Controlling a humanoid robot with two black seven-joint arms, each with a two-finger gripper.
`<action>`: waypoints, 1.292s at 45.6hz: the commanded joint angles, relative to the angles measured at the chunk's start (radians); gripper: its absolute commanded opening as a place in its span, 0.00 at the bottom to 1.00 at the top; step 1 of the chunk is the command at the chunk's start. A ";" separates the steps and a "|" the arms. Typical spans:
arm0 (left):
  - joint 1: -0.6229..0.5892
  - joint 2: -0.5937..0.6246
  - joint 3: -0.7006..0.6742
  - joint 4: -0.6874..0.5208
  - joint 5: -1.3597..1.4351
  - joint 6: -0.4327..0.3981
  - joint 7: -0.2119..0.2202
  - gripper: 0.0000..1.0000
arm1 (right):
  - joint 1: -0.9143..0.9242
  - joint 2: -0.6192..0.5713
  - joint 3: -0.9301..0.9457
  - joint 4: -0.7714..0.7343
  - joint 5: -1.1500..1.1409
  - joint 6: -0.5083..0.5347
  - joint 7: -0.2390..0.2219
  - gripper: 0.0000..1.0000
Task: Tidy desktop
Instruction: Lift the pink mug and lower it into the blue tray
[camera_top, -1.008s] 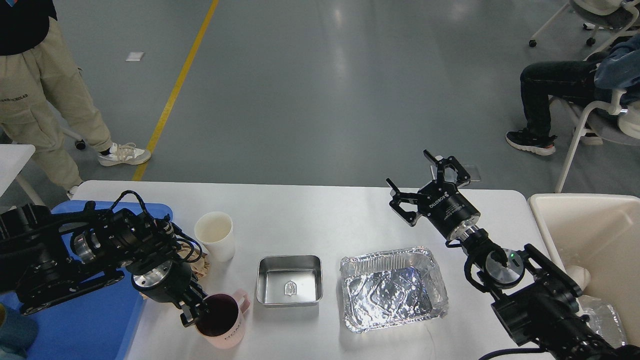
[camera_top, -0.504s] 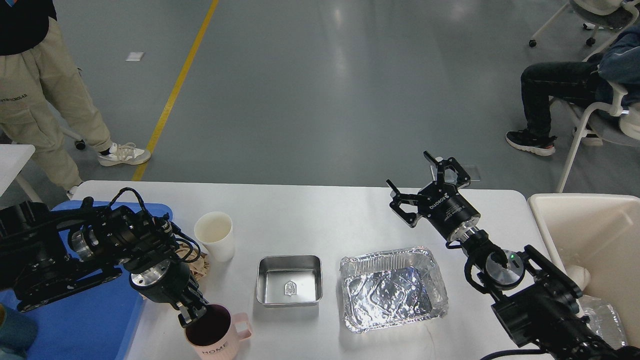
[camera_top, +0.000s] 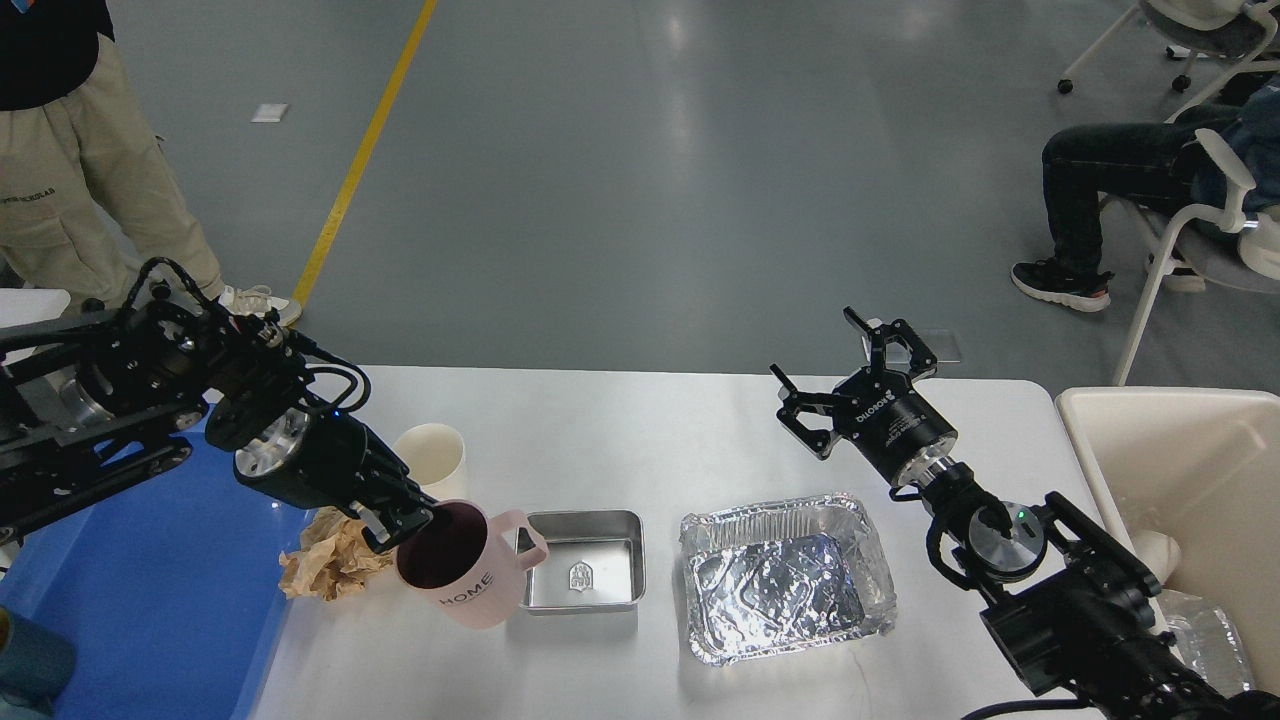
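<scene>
The white desktop (camera_top: 640, 420) spans the view. My left gripper (camera_top: 408, 522) is shut on the rim of a pink mug (camera_top: 462, 568) marked HOME and holds it tilted above the table, to the left of a steel tray (camera_top: 580, 560). A white paper cup (camera_top: 433, 456) stands behind the mug, partly hidden by my arm. A crumpled brown paper (camera_top: 328, 556) lies at the table's left edge. A foil tray (camera_top: 785, 576) lies to the right. My right gripper (camera_top: 845, 365) is open and empty above the table's far right part.
A blue tray (camera_top: 140, 590) sits at the left. A cream bin (camera_top: 1190, 480) stands at the right. A person stands at the far left and another sits at the far right, both beyond the table.
My left gripper has lifted the pink mug off the table and moved it up and to the right, tilting it. The brown paper now shows. The right arm has barely moved.
</scene>
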 joint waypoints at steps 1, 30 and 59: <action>-0.017 0.082 -0.098 -0.078 -0.089 -0.056 -0.002 0.03 | 0.002 0.000 -0.002 0.003 0.000 -0.003 0.000 1.00; -0.015 0.603 -0.156 -0.199 -0.144 -0.065 -0.074 0.04 | 0.003 -0.006 -0.001 0.007 0.000 -0.004 0.000 1.00; 0.242 0.689 -0.009 0.124 -0.032 0.401 -0.080 0.04 | -0.001 -0.006 -0.002 0.012 0.000 -0.001 0.000 1.00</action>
